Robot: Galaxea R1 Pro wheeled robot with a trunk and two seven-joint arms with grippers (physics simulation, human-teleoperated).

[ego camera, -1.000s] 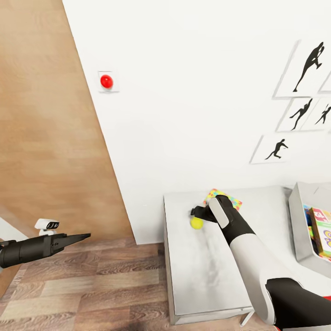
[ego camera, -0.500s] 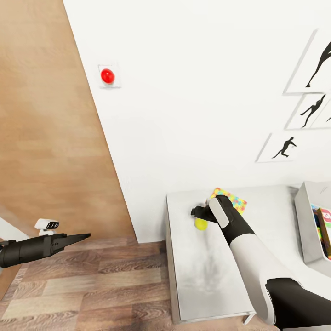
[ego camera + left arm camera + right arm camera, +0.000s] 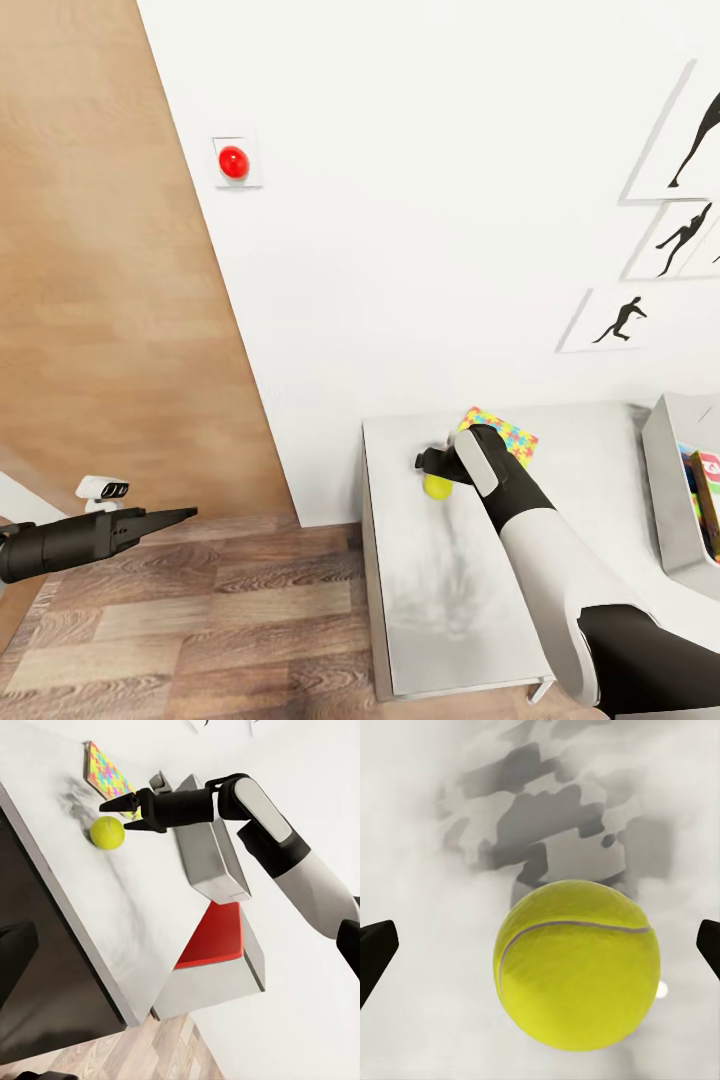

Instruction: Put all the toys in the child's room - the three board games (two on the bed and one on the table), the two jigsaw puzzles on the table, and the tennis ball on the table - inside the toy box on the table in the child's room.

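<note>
Our right gripper hung spread apart just over the tennis ball, which lay on the surface at lower centre, beside a jigsaw puzzle. Our left gripper, lower left, looked pressed together. The toy box sat at the right edge.

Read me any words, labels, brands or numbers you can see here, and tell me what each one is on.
No text here reads clearly.
Game box in the toy box: white lettering on a red patch, too small and cut off at the picture's edge to read.
Tennis ball: no brand or number on the side shown.
Wall prints: black silhouettes, no words.
</note>
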